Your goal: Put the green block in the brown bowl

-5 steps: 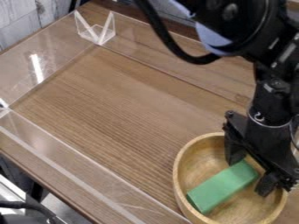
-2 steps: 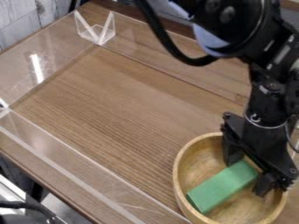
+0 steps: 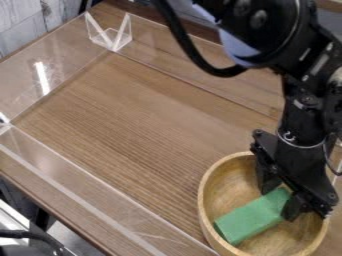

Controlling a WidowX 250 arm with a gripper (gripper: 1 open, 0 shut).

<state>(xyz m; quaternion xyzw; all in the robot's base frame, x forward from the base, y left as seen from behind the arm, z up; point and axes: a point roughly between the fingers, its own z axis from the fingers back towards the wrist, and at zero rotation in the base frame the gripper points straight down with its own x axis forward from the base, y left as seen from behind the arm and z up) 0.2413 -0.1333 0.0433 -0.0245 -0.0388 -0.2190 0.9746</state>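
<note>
One green block (image 3: 251,219) lies inside the one brown bowl (image 3: 211,203), slanting across its floor, with one end toward the bowl's lower-left wall and the other running up to the gripper. One black gripper (image 3: 297,200) reaches down into the bowl from the upper right, its fingertips at the block's upper end; whether it grips the block or has released it, I cannot tell. That single bowl sits at the lower-right corner of the wooden tabletop (image 3: 127,125). One dark arm (image 3: 254,35) comes in over the tabletop's upper-right part. One small white wire-like object (image 3: 111,33) stands near the tabletop's upper-left corner.
</note>
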